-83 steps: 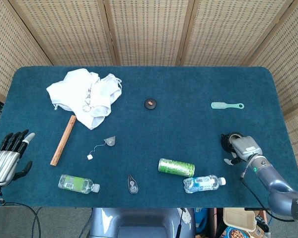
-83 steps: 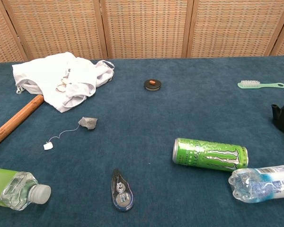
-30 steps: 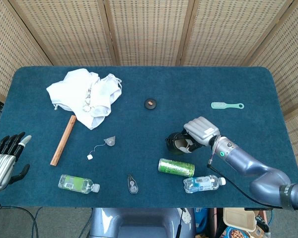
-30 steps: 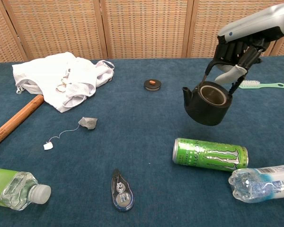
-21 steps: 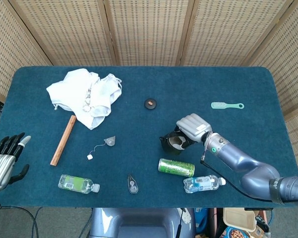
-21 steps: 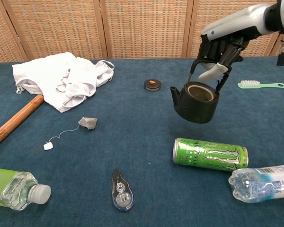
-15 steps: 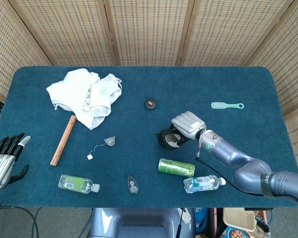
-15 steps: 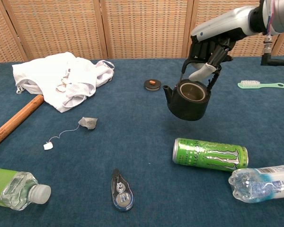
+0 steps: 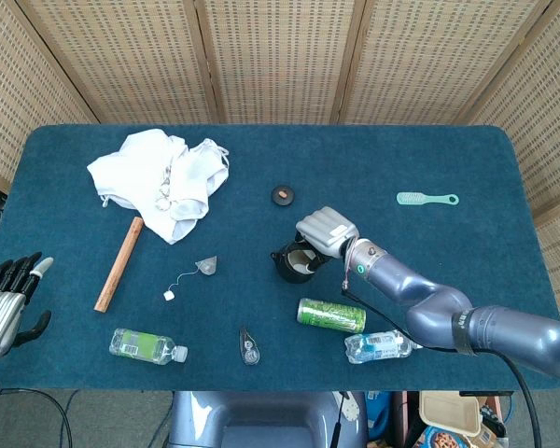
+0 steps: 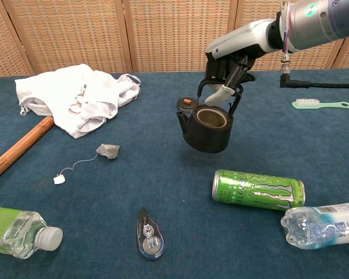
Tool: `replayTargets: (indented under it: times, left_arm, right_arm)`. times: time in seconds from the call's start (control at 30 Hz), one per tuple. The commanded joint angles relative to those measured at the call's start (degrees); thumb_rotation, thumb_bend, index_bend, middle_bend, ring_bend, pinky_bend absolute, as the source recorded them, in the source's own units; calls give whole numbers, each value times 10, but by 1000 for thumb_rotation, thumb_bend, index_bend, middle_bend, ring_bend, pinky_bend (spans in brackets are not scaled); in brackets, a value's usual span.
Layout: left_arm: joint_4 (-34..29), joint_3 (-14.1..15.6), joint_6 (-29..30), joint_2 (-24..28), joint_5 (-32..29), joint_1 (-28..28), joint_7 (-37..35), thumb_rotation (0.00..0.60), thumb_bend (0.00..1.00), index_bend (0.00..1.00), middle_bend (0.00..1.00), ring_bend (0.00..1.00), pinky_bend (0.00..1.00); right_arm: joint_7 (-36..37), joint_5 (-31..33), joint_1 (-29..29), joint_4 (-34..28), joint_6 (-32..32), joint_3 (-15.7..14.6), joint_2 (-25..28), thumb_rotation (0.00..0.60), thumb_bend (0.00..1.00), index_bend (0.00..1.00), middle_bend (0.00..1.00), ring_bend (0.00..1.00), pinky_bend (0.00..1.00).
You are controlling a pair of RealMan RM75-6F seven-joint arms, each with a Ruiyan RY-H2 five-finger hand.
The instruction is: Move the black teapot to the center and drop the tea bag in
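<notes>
Right hand (image 10: 230, 68) fingers (image 10: 220, 93) curled round handle of black teapot (image 10: 206, 128), lidless, hanging above mid surface (image 10: 163, 174). Tea bag (image 10: 108, 151) lies left of it. Left hand (image 9: 5, 299) over surface edge, fingers spread, holding nothing.

Head view looks steeply down from high over the whole counter (image 9: 420, 159); chest view sits low and near, facing its far edge; both share the central area with the black teapot (image 9: 294, 263).
</notes>
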Motion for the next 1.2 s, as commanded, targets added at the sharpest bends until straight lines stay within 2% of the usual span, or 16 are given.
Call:
replayTargets:
  times: [0.03,0.77,1.2]
  left_arm:
    - [3,1,-1,-1,-3,1,-2,600,431,0,0,0,0]
    - [34,4,-12,-8,-19,9,-26,600,430,0,0,0,0]
    - [35,5,-10,-6,-20,15,-29,600,430,0,0,0,0]
  right_arm:
    - [2,5,10,16,-4,-2,-15,347,460,754,734,813,771]
    - [23,-2,63,97,-40,-13,-100,356,461,754,703,813,772]
    - [35,-7,85,120,-56,-25,-122,362,460,754,666,813,772]
